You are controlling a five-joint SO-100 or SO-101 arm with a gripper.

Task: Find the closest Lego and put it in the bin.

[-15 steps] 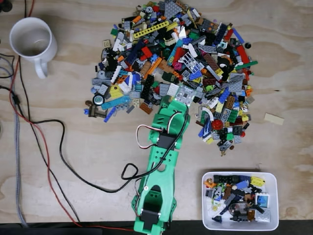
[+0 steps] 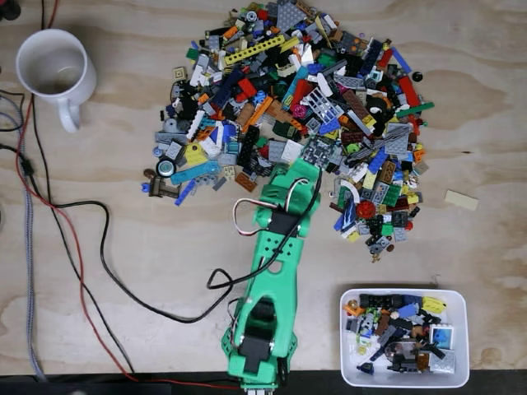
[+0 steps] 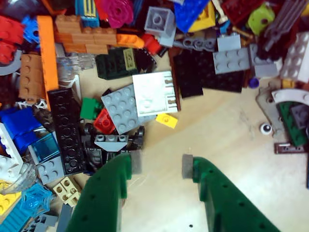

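Fixed view: green arm (image 2: 268, 304) runs from the bottom centre of the frame up to the lower edge of the Lego pile (image 2: 288, 99), which fills the upper middle of the desk (image 2: 148, 263). The gripper (image 2: 306, 169) sits at the pile's lower edge; its tips are hard to make out from here. The bin (image 2: 404, 375), lower right, holds assorted pieces. White mug (image 2: 54, 70) in the upper left; black and red cables (image 2: 82, 247) down the left side.

Wrist view: gripper (image 3: 161, 164) at bottom centre, jaws apart, nothing between the grey pads (image 3: 187, 166), bare wood below. Small yellow piece (image 3: 166, 120) lies just above the gap, beside a white tile (image 3: 154, 93) and a grey plate (image 3: 120, 107).
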